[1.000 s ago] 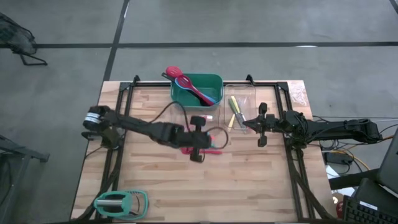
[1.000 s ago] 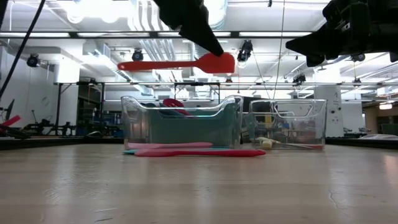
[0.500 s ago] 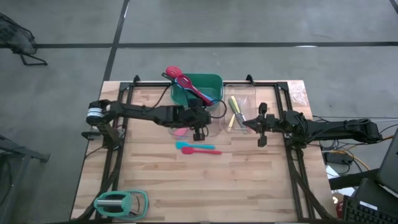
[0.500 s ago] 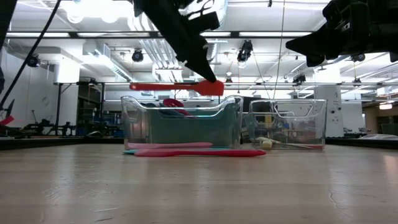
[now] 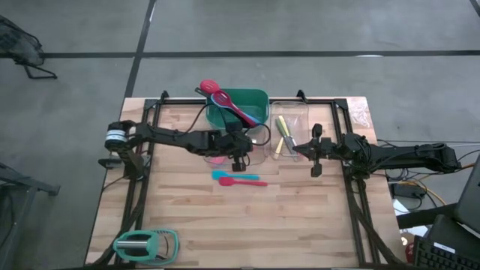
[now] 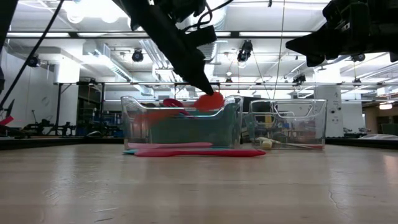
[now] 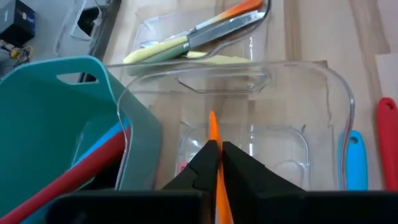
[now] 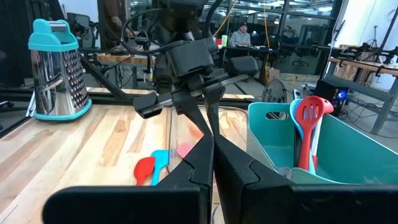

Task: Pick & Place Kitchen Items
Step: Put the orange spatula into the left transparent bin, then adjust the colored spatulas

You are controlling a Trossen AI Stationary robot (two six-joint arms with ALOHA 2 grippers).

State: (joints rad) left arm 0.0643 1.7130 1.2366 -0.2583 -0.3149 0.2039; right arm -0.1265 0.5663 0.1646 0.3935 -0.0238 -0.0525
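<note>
My left gripper (image 5: 238, 148) is shut on a red-orange spatula (image 6: 186, 109) above a clear bin (image 7: 283, 134) that stands just in front of the green bin (image 5: 241, 111). The green bin holds a red slotted turner (image 8: 309, 127) and blue and pink utensils. A second clear bin (image 5: 291, 133), to the right, holds yellow and orange utensils (image 7: 193, 40). A blue spoon (image 5: 223, 178) and a red spoon (image 5: 252, 182) lie on the table, and a pink utensil (image 5: 216, 159) lies inside the front clear bin. My right gripper (image 5: 315, 152) is shut and empty, held above the table by the right clear bin. My left gripper pinches the spatula between its two fingers at its broad head end (image 6: 210, 101); in the left wrist view the spatula shows edge-on (image 7: 212, 127) between the fingertips. The fingers come slanting down from above. The spatula is tilted, its handle (image 6: 158, 115) dropping inside the clear bin's walls.
A mint-green and grey grater (image 5: 146, 244) lies at the table's near left corner. Black frame rails (image 5: 139, 187) run along the table's left and right sides. Bare wood lies in front of the loose spoons.
My left gripper has carried the spatula from over the loose spoons toward the table's far edge, to the clear bin, and gone down. The spatula, level before, now tips with its handle down into the bin. My right arm has kept still.
</note>
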